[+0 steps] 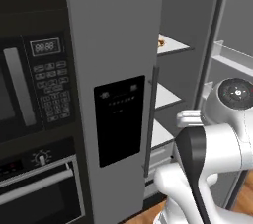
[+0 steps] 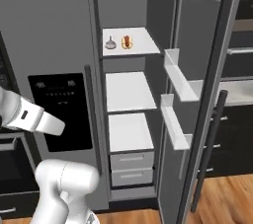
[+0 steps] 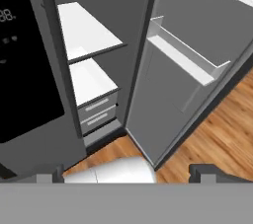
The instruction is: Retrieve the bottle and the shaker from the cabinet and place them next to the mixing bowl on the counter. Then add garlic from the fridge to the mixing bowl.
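I see the garlic (image 2: 110,43) on the top fridge shelf (image 2: 143,45), just beside a hot dog (image 2: 127,42). I judge it light, firm, rounded, papery and slippery; grasp across the bulb's widest part. My fingers (image 3: 129,176) are spread fully, holding nothing.

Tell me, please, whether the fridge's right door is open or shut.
Open. The door is swung wide, showing its bins and the shelves, with the garlic on the top one.
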